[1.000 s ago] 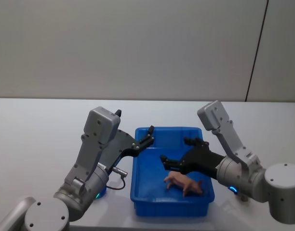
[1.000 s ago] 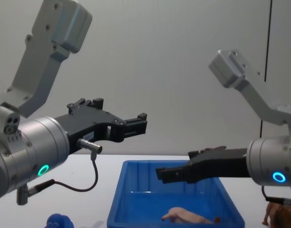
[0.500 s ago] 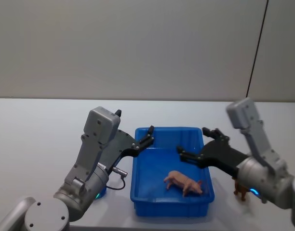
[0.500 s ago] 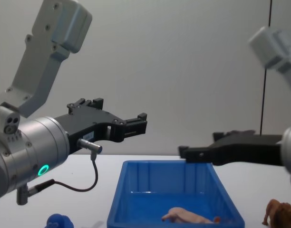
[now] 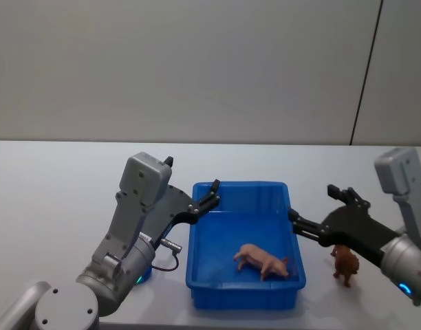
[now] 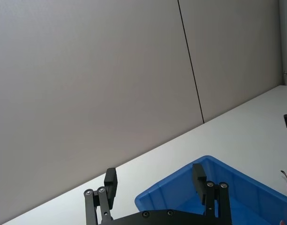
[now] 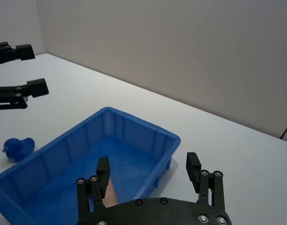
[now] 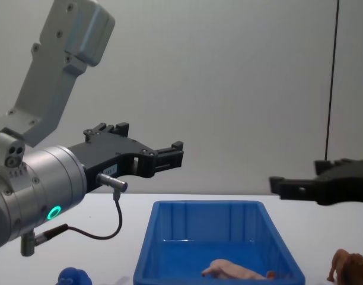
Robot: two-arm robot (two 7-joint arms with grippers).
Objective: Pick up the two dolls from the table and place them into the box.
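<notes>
Shifted rightward off the box (image 5: 241, 185), the right pincer (image 5: 311, 204) is held apart near the lion (image 5: 345, 264) on the counter (image 5: 59, 185). The pink figure (image 5: 263, 260) is seen inside the box, with the left pincer (image 5: 214, 194) parted beside its left rim.

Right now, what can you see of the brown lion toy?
The lion is a small brown four-legged figure with a shaggy mane, and it looks like moulded plastic. It stands upright on the white table, outside the blue box, just right of the box's right wall and apart from it. The open right tool hovers above it, not touching.
</notes>
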